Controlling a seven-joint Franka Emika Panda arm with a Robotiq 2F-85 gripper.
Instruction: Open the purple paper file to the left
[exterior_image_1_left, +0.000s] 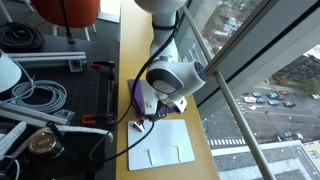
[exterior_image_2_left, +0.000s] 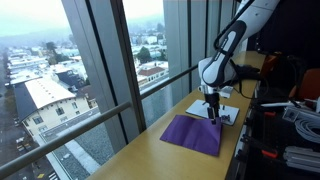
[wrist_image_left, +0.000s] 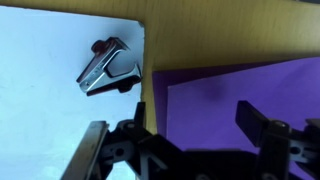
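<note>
Tall glass windows over a town run along the long wooden counter (exterior_image_1_left: 132, 40) where the arm works.

In the wrist view we see the end effector (wrist_image_left: 180, 140) with its two dark fingers (wrist_image_left: 265, 128) spread wide and nothing between them. It hangs low over the counter, but we cannot tell whether the fingertips touch anything.

Directly beneath it lies the seam between two flat things. The thin, flat, deep purple paper file (wrist_image_left: 240, 90) fills the right side of the wrist view, and its near edge falls inside the finger gap. The rectangular whiteboard lies on the other side, just beside the file, with a narrow strip of wood between them. A small silver and black metal staple remover (wrist_image_left: 108, 66) rests on that whiteboard, near its edge.

In an exterior view the purple file (exterior_image_2_left: 192, 133) lies closed and flat, reaching from the end effector (exterior_image_2_left: 212, 114) toward the camera. We cannot settle its long axis from these angles.

We judge that the coming move depends on catching the file edge under the fingers rather than the whiteboard next to it.
</note>
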